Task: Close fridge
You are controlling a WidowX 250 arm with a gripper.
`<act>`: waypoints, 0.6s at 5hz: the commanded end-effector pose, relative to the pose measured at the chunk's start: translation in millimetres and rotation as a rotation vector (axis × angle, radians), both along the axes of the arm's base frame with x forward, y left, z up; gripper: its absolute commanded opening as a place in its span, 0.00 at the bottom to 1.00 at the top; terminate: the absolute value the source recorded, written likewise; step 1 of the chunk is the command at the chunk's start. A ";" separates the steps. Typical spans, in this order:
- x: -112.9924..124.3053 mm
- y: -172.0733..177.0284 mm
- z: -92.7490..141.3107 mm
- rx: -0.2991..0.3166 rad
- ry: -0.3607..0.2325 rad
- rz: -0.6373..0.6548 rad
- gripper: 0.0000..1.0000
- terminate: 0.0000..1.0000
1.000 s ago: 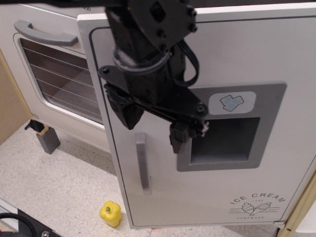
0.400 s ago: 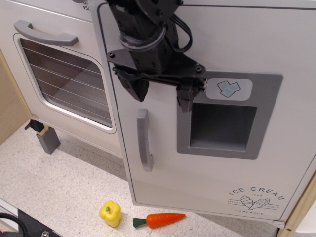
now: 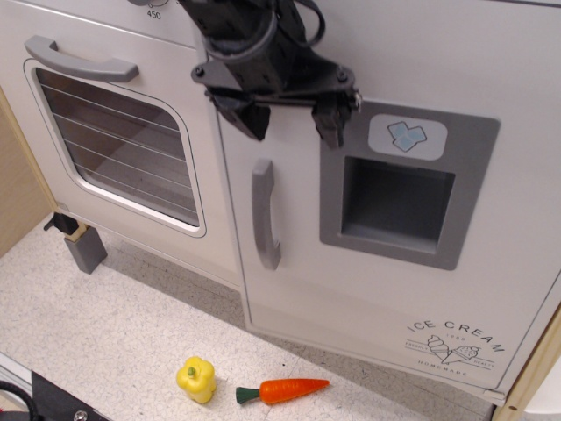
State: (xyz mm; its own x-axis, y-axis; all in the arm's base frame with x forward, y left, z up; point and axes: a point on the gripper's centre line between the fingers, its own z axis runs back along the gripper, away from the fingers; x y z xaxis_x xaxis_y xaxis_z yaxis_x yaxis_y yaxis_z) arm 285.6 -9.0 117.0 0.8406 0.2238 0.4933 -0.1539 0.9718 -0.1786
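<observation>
The pincer (image 3: 287,123), spread and gripping nothing, sits against the fridge (image 3: 394,289) door above its handle (image 3: 266,213); the door is still ajar, so a steady square push should seat it

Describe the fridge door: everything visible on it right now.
The fridge door is a flat white panel, plastic or painted wood by its look, standing upright and still ajar, its left edge out past the oven front beside it. A grey vertical handle sits near its left edge. A grey recessed panel carries a blue ice-cube sticker. "ICE CREAM" lettering marks the lower right. The open claw hangs before its upper part; contact is unclear.
</observation>
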 end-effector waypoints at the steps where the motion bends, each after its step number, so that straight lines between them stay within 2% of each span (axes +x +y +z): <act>1: 25.1 17.0 16.6 0.008 -0.064 0.045 1.00 0.00; 3: 34.6 22.3 18.3 0.017 -0.068 0.068 1.00 0.00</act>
